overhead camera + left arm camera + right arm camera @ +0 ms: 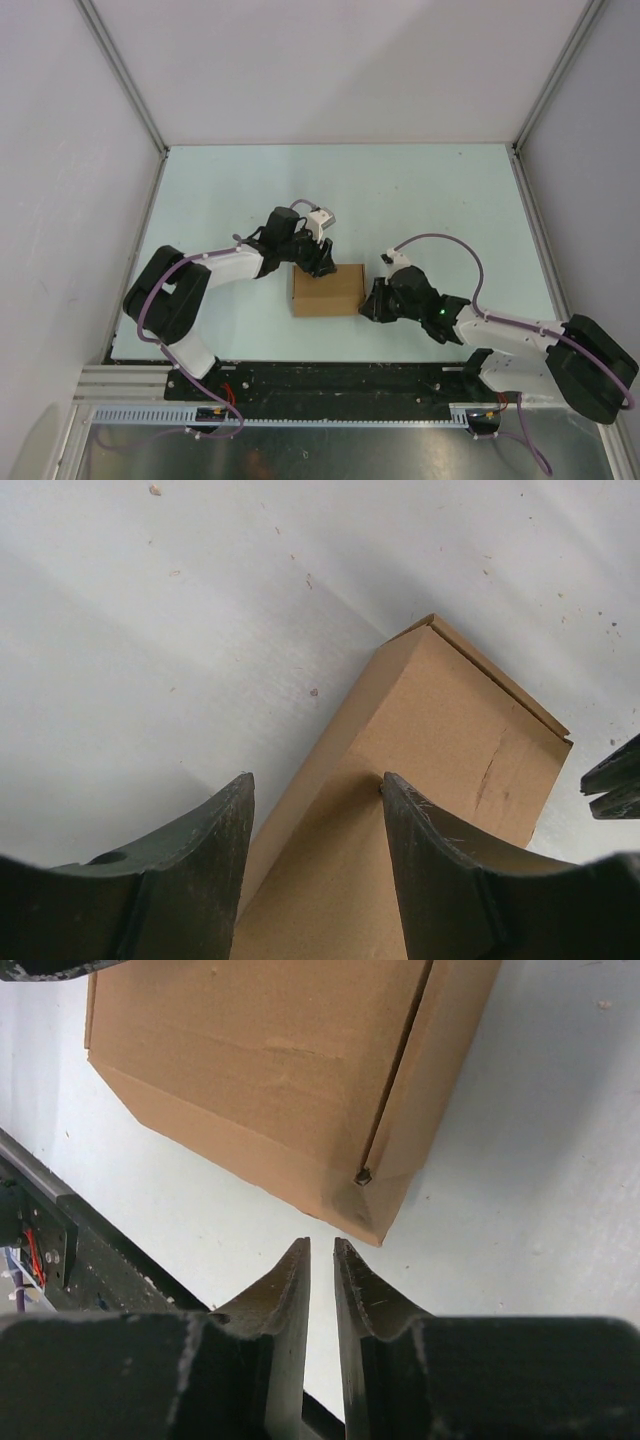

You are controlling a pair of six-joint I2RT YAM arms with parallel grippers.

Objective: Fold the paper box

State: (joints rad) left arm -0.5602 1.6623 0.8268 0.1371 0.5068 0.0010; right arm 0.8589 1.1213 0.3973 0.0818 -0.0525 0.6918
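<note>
Paper box (327,291) on table (450,190), left claw (314,264) at the middle of its far edge, perhaps touching, right claw (371,300) just right

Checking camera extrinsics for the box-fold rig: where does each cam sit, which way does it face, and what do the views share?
Top external: above and behind the bases, looking down on the table; shows both arms, with the left claw and right claw at the paper box.
Left wrist: on the left arm, looking down past its parted fingers onto the box top.
Right wrist: on the right arm, low, facing a box corner over narrowly parted fingers.
Shared: all three see the box; the left wrist view also catches the right claw's tip.
</note>
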